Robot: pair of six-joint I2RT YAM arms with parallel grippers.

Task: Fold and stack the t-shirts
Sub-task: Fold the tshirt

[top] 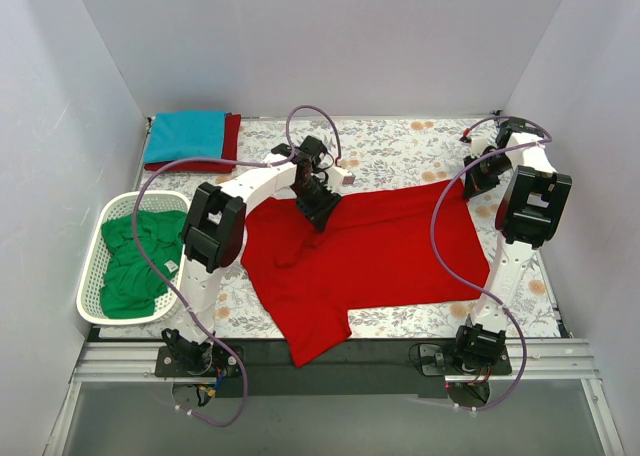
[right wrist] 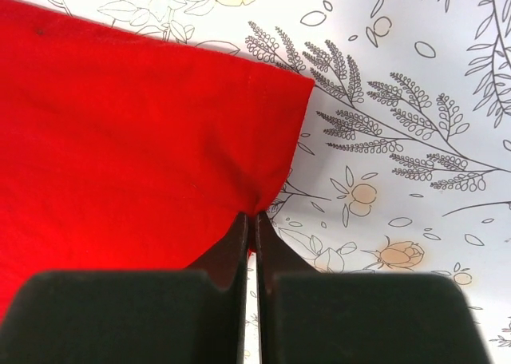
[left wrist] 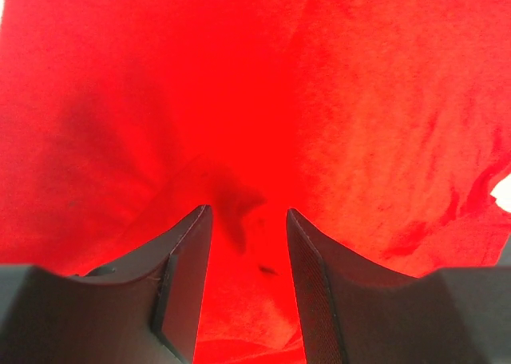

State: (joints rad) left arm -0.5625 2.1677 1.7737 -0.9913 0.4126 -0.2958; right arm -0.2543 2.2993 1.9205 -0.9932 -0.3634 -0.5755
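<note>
We saw floral table [top: 400,141], white walls [top: 320,46]. Red shirt [top: 400,256] lay spread; right gripper [right wrist: 251,215] pinched its edge, left gripper [left wrist: 247,220] half-open.

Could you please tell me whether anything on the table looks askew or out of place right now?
Yes: the bright red t-shirt lies skewed across the table, with one end hanging past the near edge onto the black strip. Nothing else stands out.
</note>
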